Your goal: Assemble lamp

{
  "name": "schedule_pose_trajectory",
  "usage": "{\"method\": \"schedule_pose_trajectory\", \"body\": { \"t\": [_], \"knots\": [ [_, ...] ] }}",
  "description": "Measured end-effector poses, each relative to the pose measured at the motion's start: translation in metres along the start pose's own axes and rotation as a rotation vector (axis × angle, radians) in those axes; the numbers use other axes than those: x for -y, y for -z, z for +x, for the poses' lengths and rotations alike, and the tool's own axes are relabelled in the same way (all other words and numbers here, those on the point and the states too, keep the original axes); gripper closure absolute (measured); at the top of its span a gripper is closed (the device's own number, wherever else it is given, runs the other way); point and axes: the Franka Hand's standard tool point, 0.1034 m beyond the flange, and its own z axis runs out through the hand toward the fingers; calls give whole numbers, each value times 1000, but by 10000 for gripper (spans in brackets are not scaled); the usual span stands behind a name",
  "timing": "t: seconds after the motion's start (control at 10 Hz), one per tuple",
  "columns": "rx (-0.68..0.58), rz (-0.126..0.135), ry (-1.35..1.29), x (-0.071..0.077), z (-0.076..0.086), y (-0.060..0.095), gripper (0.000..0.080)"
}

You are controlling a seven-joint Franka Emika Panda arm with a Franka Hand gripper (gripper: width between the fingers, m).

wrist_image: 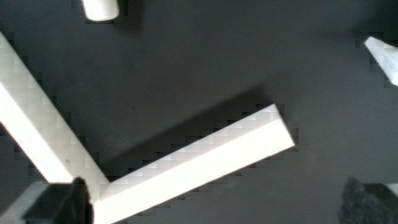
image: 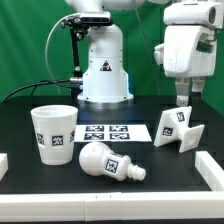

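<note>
The lamp's blocky base (image: 178, 128) stands on the black table at the exterior view's right, tags facing front. My gripper (image: 182, 99) hangs apart from it, above the right rail. In the wrist view the base only peeks in at the right edge; the white slanted block (wrist_image: 199, 152) below the gripper (wrist_image: 210, 205) is a rail. The dark fingertips (wrist_image: 50, 200) sit far apart at the frame's corners, open and empty. The cup-shaped shade (image: 55, 133) stands upright at the exterior view's left. The bulb (image: 110, 161) lies on its side at the front centre.
The marker board (image: 105, 133) lies flat between shade and base. The robot pedestal (image: 105, 65) stands behind it. White rails (image: 210, 166) border the table at front left and right. A long white bar (wrist_image: 36, 100) runs beside the block in the wrist view.
</note>
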Motion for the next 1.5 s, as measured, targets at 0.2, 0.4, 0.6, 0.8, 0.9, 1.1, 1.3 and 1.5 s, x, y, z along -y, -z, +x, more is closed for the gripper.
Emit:
{"method": "schedule_pose_trajectory", "body": {
  "t": [0.2, 0.4, 0.6, 0.8, 0.9, 1.1, 1.3, 1.5],
  "knots": [
    [0, -1, 0, 1, 0, 0, 99],
    [0, 2, -2, 1, -1, 0, 99],
    [1, 3, -2, 1, -1, -1, 99],
    [-2, 9, -36, 25, -1, 2, 99],
    [-13, 10, -57, 46, -1, 5, 99],
    [-19, 15, -148, 67, 7, 7, 99],
    [-18, 16, -126, 66, 5, 6, 99],
    [-11, 21, -142, 68, 6, 3, 99]
  ]
}}
